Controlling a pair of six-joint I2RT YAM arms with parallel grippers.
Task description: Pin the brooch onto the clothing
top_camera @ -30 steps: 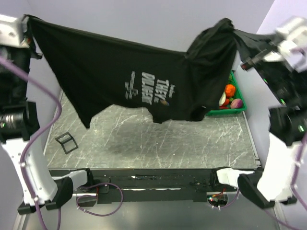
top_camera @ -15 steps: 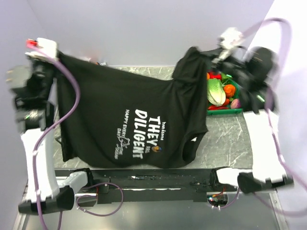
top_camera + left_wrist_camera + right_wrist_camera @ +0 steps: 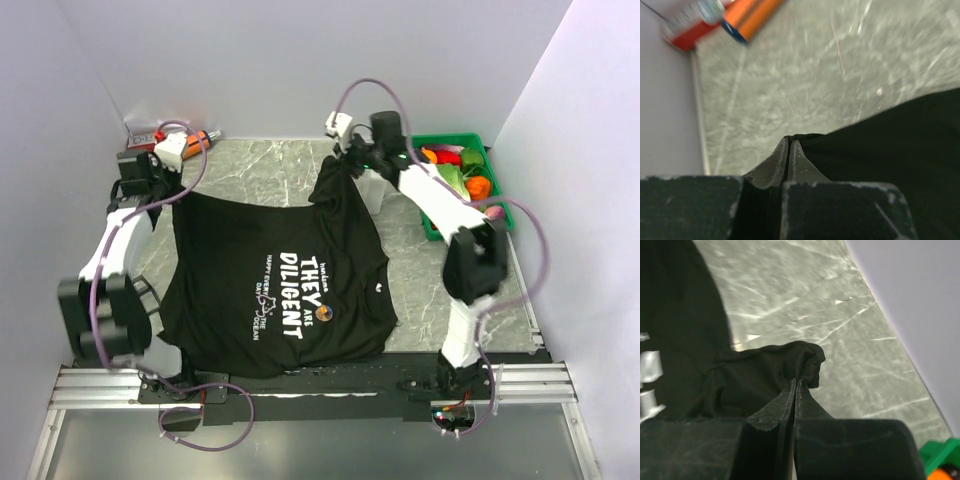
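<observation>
- The black T-shirt [image 3: 230, 250] is held spread out by both grippers, its back edge above the marble tabletop [image 3: 270, 165], white lettering facing up
- The left gripper [image 3: 789, 143] is pinched tight on the shirt's far-left edge, with fabric trailing to the right of its fingers
- The right gripper [image 3: 796, 382] is clamped on a bunched fold at the far-right shoulder, with cloth heaped just ahead of its tips

Orange tube [image 3: 752, 15] and red-white box [image 3: 687, 27]: blurred, cut off by the top edge of the left wrist view, labels not readable. Green bin [image 3: 940, 452]: only a corner is seen in the right wrist view; from above, its contents are partly covered by the right arm [image 3: 430, 195]. The small print lines on the shirt [image 3: 250, 240] are too small to read. The round mark [image 3: 326, 312] beside the lettering [image 3: 300, 290] cannot be identified.
</observation>
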